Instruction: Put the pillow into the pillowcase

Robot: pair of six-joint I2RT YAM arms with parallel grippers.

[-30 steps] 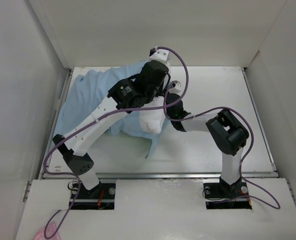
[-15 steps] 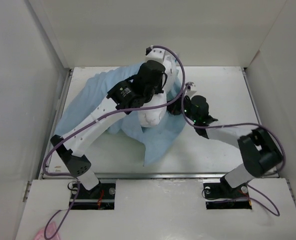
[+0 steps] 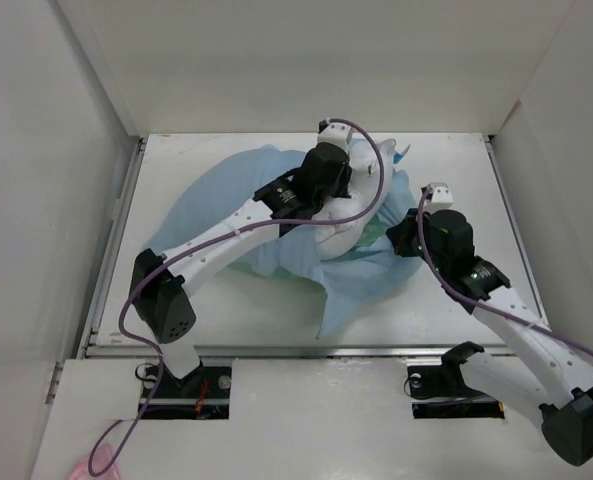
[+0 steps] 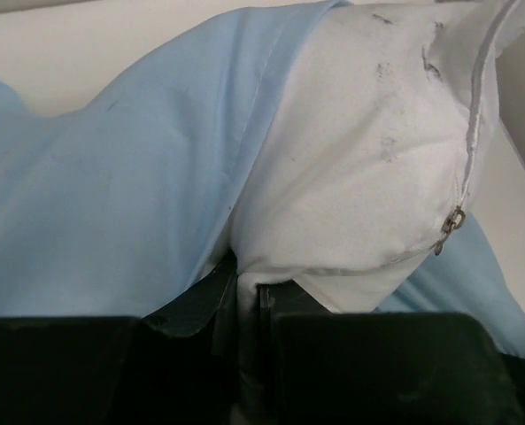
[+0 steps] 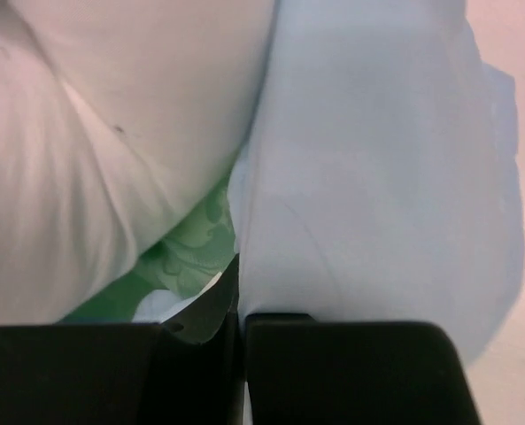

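The white pillow (image 3: pixel 344 232) lies at the table's middle, partly wrapped by the light blue pillowcase (image 3: pixel 216 215). In the left wrist view the pillow (image 4: pixel 359 168) fills the right half, with the pillowcase (image 4: pixel 111 195) draped over its left side. My left gripper (image 4: pixel 249 292) is shut on a fold of the pillow. My right gripper (image 5: pixel 242 305) is shut on the pillowcase's blue edge (image 5: pixel 377 177); its mint-green swirl lining (image 5: pixel 187 243) shows beside the pillow (image 5: pixel 94 133). In the top view the right gripper (image 3: pixel 408 232) is at the pillowcase's right edge.
White walls enclose the table (image 3: pixel 456 170) on the left, back and right. The pillowcase's loose flap (image 3: pixel 348 300) reaches toward the near edge. A pink object (image 3: pixel 88 468) lies on the front ledge at the lower left.
Both arms moved right. The right arm swung out and pulled the pillowcase edge rightward. The left gripper carried the pillow right, and the cloth spread wider around it.
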